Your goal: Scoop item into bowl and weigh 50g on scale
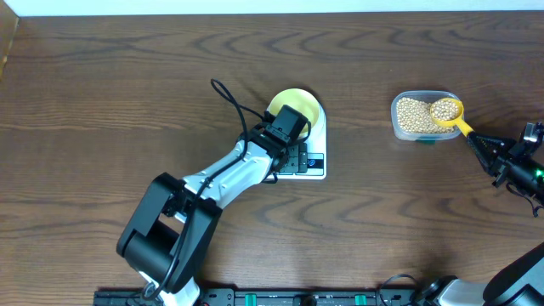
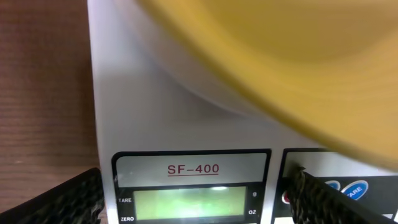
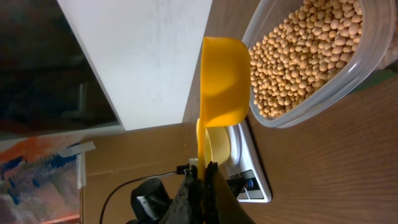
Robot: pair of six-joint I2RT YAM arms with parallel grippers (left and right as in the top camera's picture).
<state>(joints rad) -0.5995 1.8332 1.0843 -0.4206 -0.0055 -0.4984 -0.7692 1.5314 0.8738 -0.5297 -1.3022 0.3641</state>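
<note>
**Loaded scoop over the tub, left arm at the scale**

Overhead: the right gripper (image 1: 484, 144) is clamped on the handle of the yellow scoop (image 1: 450, 115), which hangs loaded over the beans (image 1: 410, 115) in the clear tub (image 1: 394, 119). Well apart, the bowl (image 1: 308, 102) sits on the scale (image 1: 316, 166), with the left gripper (image 1: 296, 155) low over its front edge. Left wrist: the fingers (image 2: 62, 199) stand wide apart, flanking the display (image 2: 189, 202) and holding nothing. Right wrist: the scoop's underside shows just above the tub's beans. The carry probably goes best slow and level, and the left arm should likely clear the bowl first.
</note>
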